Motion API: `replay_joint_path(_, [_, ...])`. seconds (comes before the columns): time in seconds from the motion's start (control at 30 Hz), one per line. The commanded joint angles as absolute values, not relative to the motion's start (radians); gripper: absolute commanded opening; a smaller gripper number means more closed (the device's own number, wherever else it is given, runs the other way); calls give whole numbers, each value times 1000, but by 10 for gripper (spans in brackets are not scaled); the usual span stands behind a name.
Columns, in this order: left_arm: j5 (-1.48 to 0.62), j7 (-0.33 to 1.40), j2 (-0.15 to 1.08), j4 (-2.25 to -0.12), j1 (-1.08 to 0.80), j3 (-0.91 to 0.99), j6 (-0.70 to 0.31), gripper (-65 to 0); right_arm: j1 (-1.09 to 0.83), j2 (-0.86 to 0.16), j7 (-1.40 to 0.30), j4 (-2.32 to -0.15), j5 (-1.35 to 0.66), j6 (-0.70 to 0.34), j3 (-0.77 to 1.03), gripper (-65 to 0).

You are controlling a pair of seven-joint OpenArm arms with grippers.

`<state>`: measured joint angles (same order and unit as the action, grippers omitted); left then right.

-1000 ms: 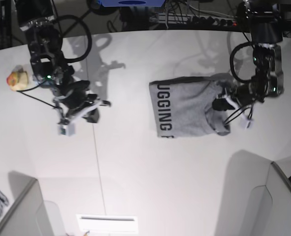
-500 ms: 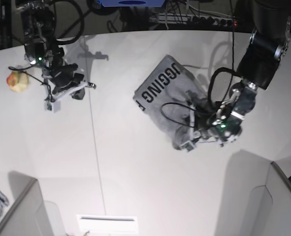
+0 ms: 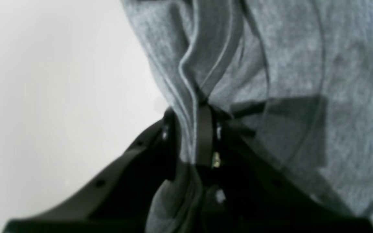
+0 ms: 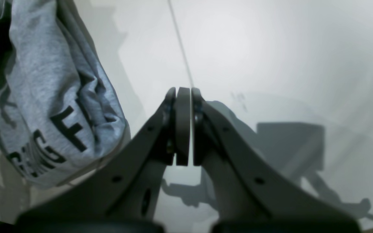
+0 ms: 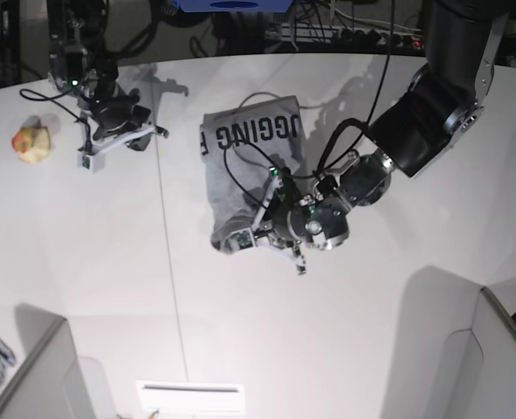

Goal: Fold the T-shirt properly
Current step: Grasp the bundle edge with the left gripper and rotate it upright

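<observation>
- The right arm's tool [image 5: 122, 140], on the left of the base view, hangs over bare white tabletop [image 5: 83, 253] with its pads [image 4: 182, 126] pressed together on nothing; a small yellow-and-red toy [image 5: 30, 144] lies near it, well apart from the shirt.
- The large heather-grey cotton T-shirt with black block lettering [image 5: 244, 166] sits mid-tabletop as a bunched, partly folded bundle, lettered edge toward the far side.
- The left arm's tool [image 5: 279, 223] is clamped on a gathered fold at the bundle's near end, jaws narrow on several layers of cloth.
- Handling, as I judge it: light, limp, non-slippery fabric that sags and creases when lifted by one point; better taken at two corners or along a hem, so it spreads flat.
- The left wrist view alone shows the pinched hem layers between the pads [image 3: 202, 129]; the right wrist view alone shows the lettered panel hanging in deep wrinkles; only the base view shows the whole layout.
</observation>
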<state>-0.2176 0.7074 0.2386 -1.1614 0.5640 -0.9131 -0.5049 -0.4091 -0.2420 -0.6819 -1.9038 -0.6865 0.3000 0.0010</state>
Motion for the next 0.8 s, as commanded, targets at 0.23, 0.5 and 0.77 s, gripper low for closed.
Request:
replay_joint_path(0.23, [-39, 558, 163, -1026, 595, -909, -642, -650, -406, -222, -671, -1923, -691, 298, 7, -650])
replay_joint_path(0.5, [-42, 558, 147, -1024, 607, -909, -665, -650, -406, -214, -671, -1923, -691, 300, 8, -650])
replay_joint_path(0.77, [-36, 558, 148, -1032, 634, -915, -665, -650, -401, -214, -671, -1923, -691, 300, 5, -650])
